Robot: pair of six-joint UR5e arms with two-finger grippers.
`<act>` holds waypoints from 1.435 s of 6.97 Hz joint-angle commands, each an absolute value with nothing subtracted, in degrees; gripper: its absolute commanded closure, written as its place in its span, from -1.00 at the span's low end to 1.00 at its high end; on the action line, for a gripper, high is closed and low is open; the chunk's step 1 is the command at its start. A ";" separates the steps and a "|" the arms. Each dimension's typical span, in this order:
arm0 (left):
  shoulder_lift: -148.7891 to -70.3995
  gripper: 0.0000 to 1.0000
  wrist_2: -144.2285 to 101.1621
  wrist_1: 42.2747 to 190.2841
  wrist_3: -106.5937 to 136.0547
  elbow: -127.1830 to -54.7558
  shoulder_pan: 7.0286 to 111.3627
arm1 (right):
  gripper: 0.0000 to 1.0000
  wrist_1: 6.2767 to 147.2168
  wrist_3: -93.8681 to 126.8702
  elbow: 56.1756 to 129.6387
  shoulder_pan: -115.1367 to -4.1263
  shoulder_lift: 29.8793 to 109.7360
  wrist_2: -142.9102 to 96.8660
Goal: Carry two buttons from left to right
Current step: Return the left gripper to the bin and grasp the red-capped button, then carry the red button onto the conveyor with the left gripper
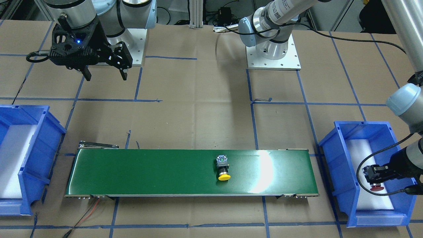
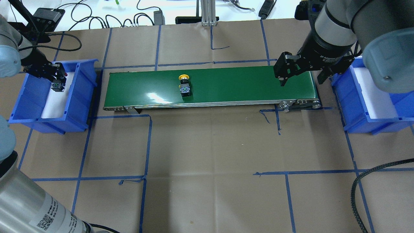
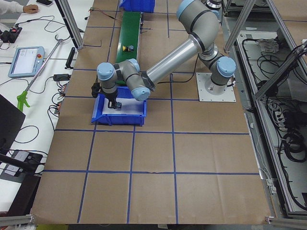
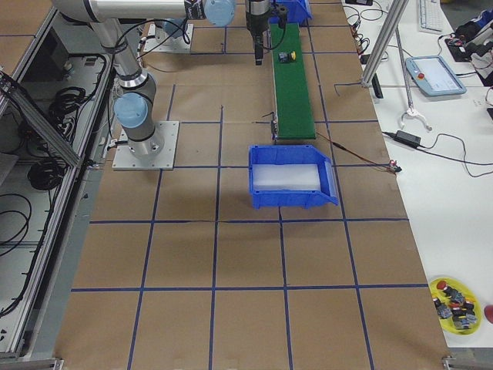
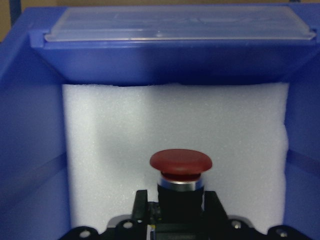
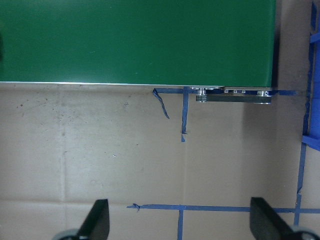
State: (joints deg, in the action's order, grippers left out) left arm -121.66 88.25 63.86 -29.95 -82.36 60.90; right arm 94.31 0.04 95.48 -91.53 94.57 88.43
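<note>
Currently left gripper pinches red button over blue bin at worktop's left edge (contact block hidden in wrist view); right gripper spread wide above bare table beside belt end; yellow button mid-belt.

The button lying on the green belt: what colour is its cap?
Yellow; the button shows best in the front-facing view.

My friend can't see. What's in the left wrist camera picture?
The left gripper holds a red button at the bottom middle of the picture. Behind it is white foam lining a blue bin, whose walls frame the view.
</note>
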 commanded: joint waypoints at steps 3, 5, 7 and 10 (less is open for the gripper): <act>-111.82 0.94 91.23 75.56 -29.71 -80.95 61.08 | -1.00 94.31 0.09 95.36 -91.58 94.57 88.50; -111.62 0.94 90.53 76.46 -26.40 -81.04 64.57 | -1.00 94.39 0.00 95.36 -91.49 94.57 88.42; -110.92 0.94 90.70 76.55 -20.24 -81.30 71.33 | -1.00 94.48 -0.09 95.62 -91.41 94.57 88.51; -110.92 0.94 90.97 75.77 -12.68 -82.35 79.52 | -1.00 94.57 -0.18 95.62 -91.41 94.57 88.51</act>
